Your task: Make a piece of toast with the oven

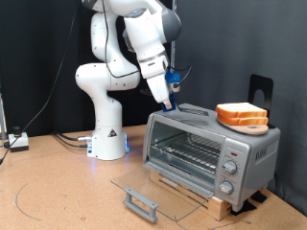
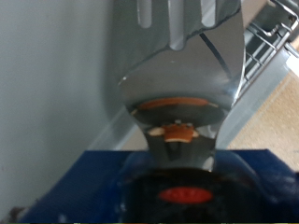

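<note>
The silver oven [image 1: 251, 151] stands at the exterior view's right, with its glass door [image 1: 158, 192] folded down flat and its wire rack bare. Two pale slices of toast bread [image 1: 242, 116] lie stacked on the oven's top at its right end. My gripper [image 1: 172, 98] hangs over the top's left end, shut on the black handle [image 2: 103, 182] of a metal spatula [image 1: 195, 110]. The spatula's blade rests on or just above the oven top. In the wrist view the shiny blade [image 2: 182, 84] fills the middle and mirrors an orange-tan shape. My fingers are not clear there.
A black stand [image 1: 261, 90] rises behind the oven's right end. The oven sits on a wooden board [image 1: 206, 201] on the brown table. The arm's white base [image 1: 107, 134] stands at the left, with cables and a small box [image 1: 17, 141] at the far left.
</note>
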